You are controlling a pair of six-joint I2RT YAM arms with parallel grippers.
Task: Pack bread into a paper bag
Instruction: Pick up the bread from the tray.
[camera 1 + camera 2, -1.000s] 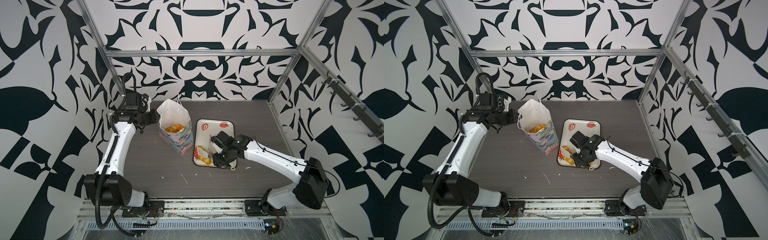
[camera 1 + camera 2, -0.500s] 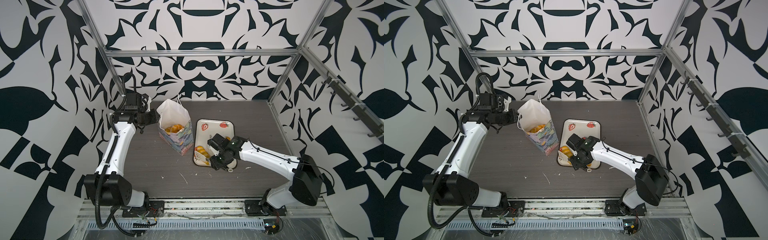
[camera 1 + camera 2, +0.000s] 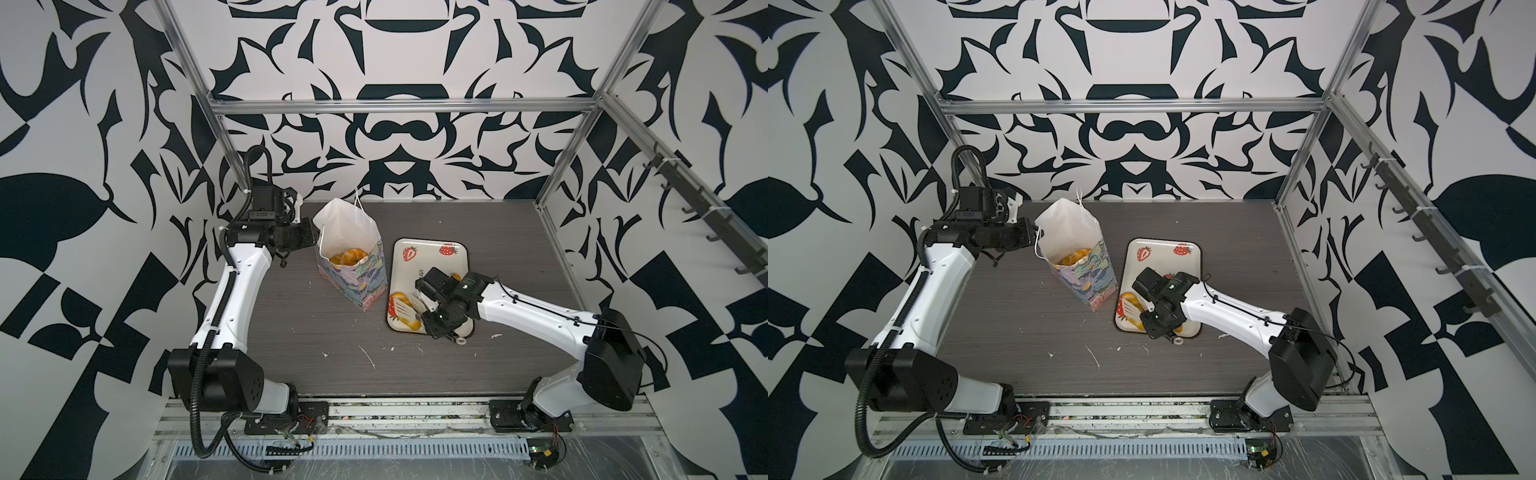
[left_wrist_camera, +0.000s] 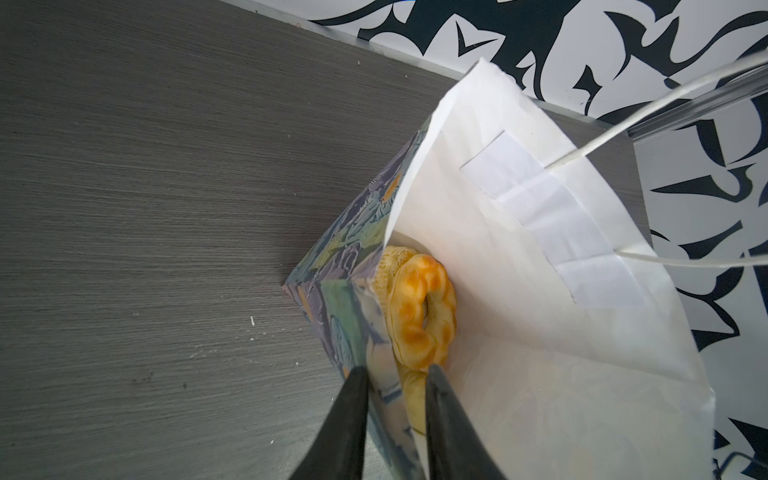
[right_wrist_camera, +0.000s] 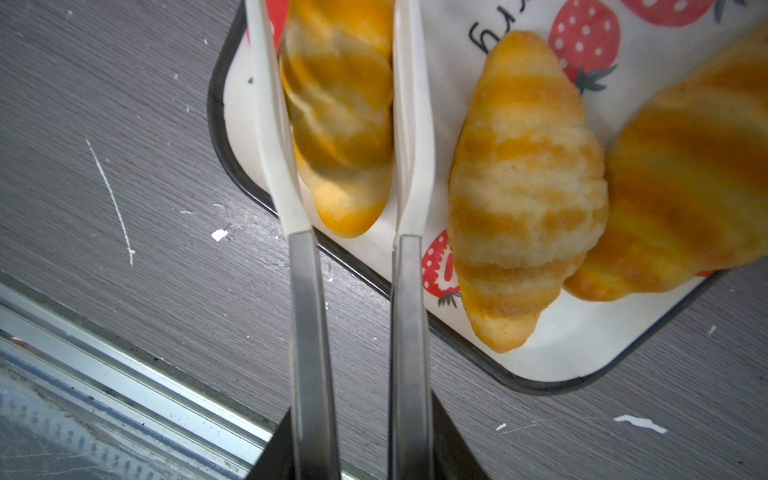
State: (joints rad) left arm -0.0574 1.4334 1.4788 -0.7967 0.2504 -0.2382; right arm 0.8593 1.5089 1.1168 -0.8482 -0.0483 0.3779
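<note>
Grey tabletop (image 3: 316, 332) in both top views: paper bag (image 3: 353, 270) upright beside tray (image 3: 432, 253), bread (image 3: 351, 255) inside. Left wrist: left gripper (image 4: 397, 374) is open at paper bag's rim. Right wrist: right gripper (image 5: 361, 465) clamps tongs (image 5: 409, 291), which flank 1 croissant (image 5: 338, 104) at the tray's corner.

The strawberry tray (image 3: 461, 253) is showing partial black lettering: "st" (image 3: 420, 274) just beside the right gripper (image 3: 427, 308), "ry" (image 5: 486, 33) ahead of it in its wrist view.
</note>
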